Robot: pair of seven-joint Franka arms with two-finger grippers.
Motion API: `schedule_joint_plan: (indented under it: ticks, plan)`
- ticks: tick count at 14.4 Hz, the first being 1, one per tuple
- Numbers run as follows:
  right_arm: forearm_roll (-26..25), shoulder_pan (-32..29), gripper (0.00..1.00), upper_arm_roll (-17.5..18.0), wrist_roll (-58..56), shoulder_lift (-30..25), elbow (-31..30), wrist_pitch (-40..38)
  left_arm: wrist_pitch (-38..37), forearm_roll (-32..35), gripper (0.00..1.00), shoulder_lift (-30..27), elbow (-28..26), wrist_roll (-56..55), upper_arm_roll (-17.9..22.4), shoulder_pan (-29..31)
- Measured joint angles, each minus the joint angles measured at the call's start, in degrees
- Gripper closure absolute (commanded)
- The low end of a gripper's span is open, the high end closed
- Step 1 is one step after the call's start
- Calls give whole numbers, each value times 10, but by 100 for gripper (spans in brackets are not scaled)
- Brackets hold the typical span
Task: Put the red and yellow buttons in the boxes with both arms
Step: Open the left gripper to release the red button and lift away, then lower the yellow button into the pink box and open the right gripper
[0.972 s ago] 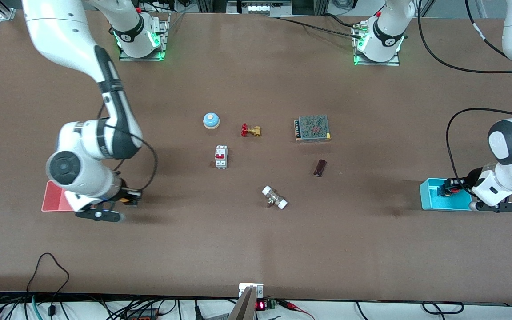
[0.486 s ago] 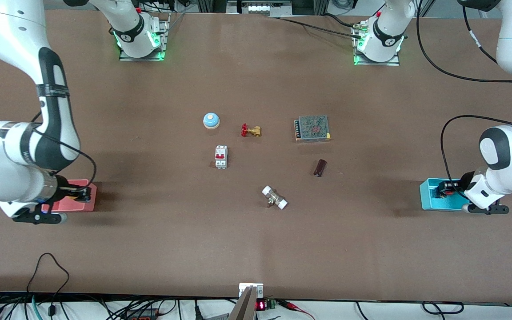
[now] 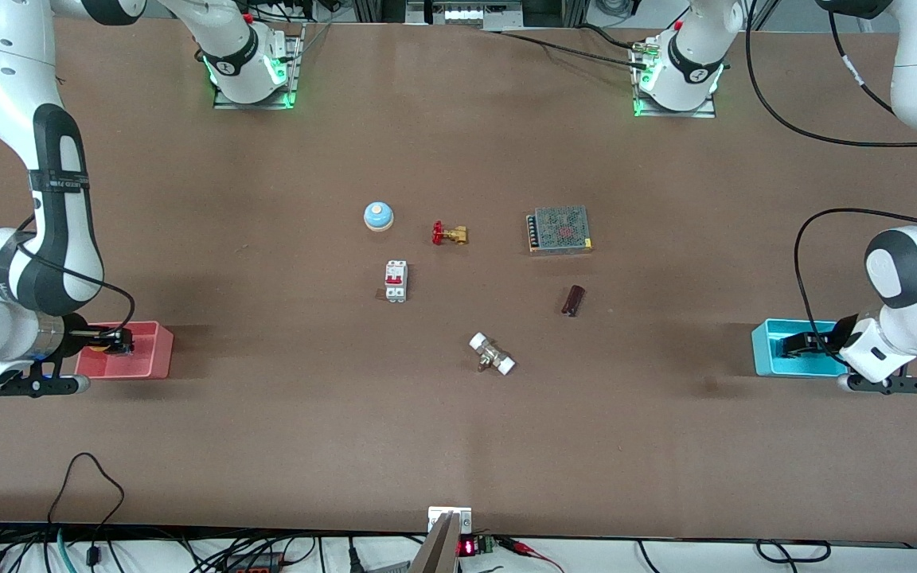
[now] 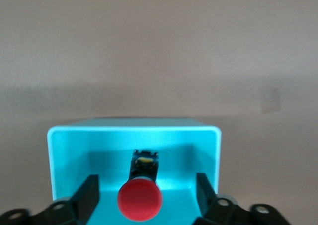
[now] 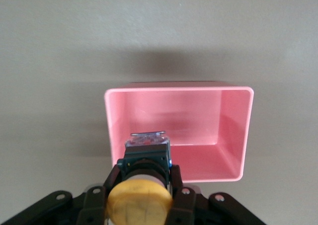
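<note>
The red button (image 4: pixel 140 201) lies in the cyan box (image 4: pixel 134 128), its dark base pointing into the box. My left gripper (image 4: pixel 146 179) is open over this box, one finger on each side of the button and apart from it. In the front view the left gripper (image 3: pixel 797 344) hangs over the cyan box (image 3: pixel 762 350). My right gripper (image 5: pixel 144 174) is shut on the yellow button (image 5: pixel 139 202), holding it by its dark base above the pink box (image 5: pixel 233 135), over its rim. In the front view the right gripper (image 3: pixel 108 342) is over the pink box (image 3: pixel 148 370).
In the middle of the table lie a blue-and-white bell (image 3: pixel 378 216), a brass valve with a red handle (image 3: pixel 449 234), a mesh-topped power supply (image 3: pixel 559 229), a white and red breaker (image 3: pixel 396 281), a small dark piece (image 3: pixel 573 300) and a white-ended fitting (image 3: pixel 492 354).
My right arm has swung toward its end of the table, carrying the yellow button over the pink box. My left gripper stayed over the cyan box; the red cap no longer shows there in the front view.
</note>
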Motion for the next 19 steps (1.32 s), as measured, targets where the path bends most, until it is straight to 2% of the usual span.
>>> schedule_joint_plan:
  ticks: [4,8,15,16,17,18,19]
  plan:
    - [0,-8,71,0,-13,20,0,24,-21,0,0,-27,13,-21,-1,-33]
    - [0,-9,70,0,-20,40,0,48,-79,21,0,-78,14,-80,-2,-76]
    - [0,-9,69,3,-20,66,0,83,-194,26,0,-209,7,-99,-12,-94]
    - [0,-9,65,3,-20,69,0,87,-200,26,0,-229,-1,-100,-14,-94]
    - [0,-9,54,3,-20,71,0,88,-203,26,0,-249,-13,-102,-15,-94]
    - [0,-9,31,3,-20,72,0,88,-205,26,0,-268,-26,-103,-16,-94]
    - [0,-9,0,3,-20,73,0,88,-209,26,0,-286,-37,-105,-17,-94]
